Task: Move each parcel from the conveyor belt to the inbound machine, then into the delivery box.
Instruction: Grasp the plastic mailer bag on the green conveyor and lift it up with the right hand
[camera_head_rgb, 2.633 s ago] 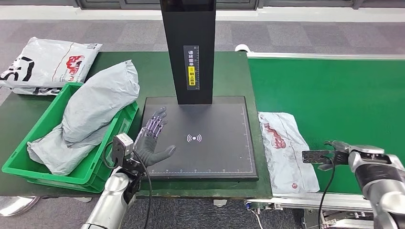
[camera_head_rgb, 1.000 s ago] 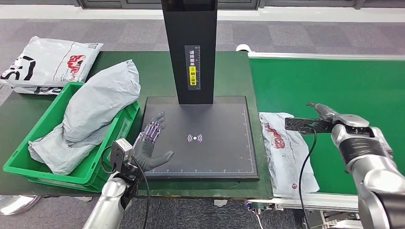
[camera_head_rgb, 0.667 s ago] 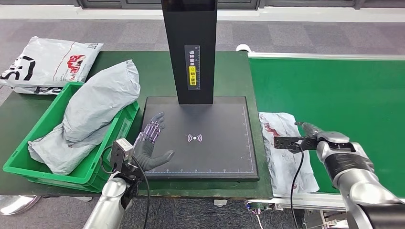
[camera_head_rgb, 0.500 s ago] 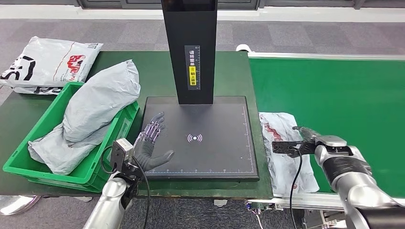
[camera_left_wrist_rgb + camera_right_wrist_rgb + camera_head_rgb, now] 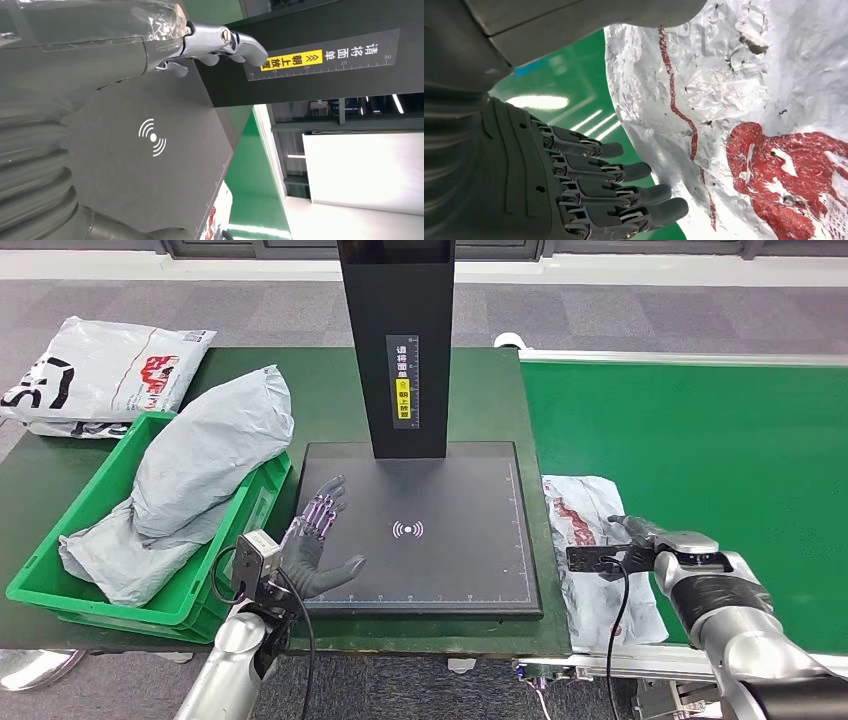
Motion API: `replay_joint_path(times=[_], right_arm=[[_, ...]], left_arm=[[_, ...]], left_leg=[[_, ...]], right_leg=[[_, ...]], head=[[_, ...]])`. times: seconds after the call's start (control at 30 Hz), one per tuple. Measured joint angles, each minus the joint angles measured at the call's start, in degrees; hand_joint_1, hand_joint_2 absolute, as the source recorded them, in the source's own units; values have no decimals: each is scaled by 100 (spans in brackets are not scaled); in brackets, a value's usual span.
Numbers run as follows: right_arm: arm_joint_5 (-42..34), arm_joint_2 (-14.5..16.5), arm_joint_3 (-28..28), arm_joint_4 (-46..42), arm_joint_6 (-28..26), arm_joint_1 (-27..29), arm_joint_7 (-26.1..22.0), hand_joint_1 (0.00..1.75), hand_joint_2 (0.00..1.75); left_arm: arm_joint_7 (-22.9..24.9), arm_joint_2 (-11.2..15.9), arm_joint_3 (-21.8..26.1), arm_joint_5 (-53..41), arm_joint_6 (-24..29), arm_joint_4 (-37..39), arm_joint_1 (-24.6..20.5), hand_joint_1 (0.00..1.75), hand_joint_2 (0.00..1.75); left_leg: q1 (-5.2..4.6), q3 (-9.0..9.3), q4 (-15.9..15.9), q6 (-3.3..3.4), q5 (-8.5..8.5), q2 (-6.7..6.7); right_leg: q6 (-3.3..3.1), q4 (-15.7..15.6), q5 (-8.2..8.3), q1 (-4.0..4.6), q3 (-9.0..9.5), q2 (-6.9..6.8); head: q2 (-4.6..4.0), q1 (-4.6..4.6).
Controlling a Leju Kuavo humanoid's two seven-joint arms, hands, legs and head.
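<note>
The crumpled white plastic parcel with red print lies flat at the green conveyor belt's near end, beside the black scanner plate. The right hand hovers over it, fingers apart, apparently lining up a grasp. The left hand hovers spread and empty above the plate, likely waiting to receive.

Scanner column over pad's rear
</note>
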Motion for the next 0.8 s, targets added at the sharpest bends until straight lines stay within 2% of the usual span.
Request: replay_joint_path(times=[0.43, 0.8], right_arm=[[-10, 5, 13, 20, 181, 37, -17, 0, 175], [-130, 62, 15, 25, -4, 429, 46, 0, 175]], left_arm=[[0, -1, 0, -5, 63, 15, -33, 0, 175], [16, -15, 0, -89, 108, 15, -43, 0, 175]], left_leg=[[0, 0, 0, 0, 0, 0], [0, 1, 0, 0, -1, -1]], right_leg=[[0, 0, 0, 0, 0, 0], [0, 0, -2, 1, -1, -1]], head=[[0, 0], [0, 0]])
